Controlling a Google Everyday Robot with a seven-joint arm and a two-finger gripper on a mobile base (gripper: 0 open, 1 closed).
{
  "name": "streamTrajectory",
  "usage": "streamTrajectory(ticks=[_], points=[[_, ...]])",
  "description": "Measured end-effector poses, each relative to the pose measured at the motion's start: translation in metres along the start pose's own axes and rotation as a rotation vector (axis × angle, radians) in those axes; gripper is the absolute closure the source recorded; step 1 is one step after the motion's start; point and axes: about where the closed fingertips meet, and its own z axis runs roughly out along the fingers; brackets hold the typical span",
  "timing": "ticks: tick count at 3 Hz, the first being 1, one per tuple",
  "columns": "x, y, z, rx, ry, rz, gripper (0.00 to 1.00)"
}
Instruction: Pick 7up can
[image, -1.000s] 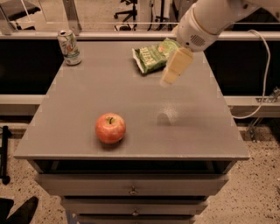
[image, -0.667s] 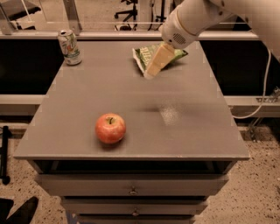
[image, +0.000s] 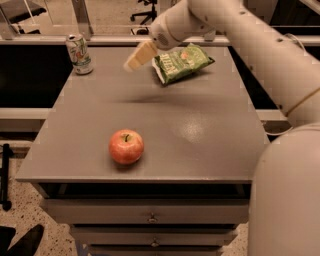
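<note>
From where I stand, the claw hangs in the air above the far part of the table, at the end of the big white arm that reaches in from the right. It sits between the 7up can and the green chip bag, nearer the bag, with its pale tip slanting down and to the left, toward the can's side. It is clear of the tabletop and touches neither can nor bag. Whether it is released or clenched I cannot tell; it reads only as one pale wedge.

The 7up can stands upright in the far left corner of the table, close to the left edge, silver top up, its white and green label facing me. It is well apart from the claw, with bare grey table between them.

The chip bag lies flat at the far middle-right of the table, crinkled and turned on a slant. A red apple sits alone near the front edge, left of centre, stem dimple up, well apart from both can and bag. A faint dark shadow lies on the table below the claw. Under the tabletop are drawers with small handles
</note>
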Motion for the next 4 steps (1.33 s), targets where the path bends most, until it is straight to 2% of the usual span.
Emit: streamTrajectory(ticks=[1, 2, 3, 4], points=[[-0.049, -0.005, 0.062, -0.002, -0.148, 0.079, 0.0], [-0.071, 0.005, 0.101, 0.002, -0.195, 0.11, 0.0], [-0.087, 0.015, 0.143, -0.004, -0.221, 0.112, 0.0], [-0.099, 0.024, 0.182, -0.036, -0.242, 0.114, 0.0]])
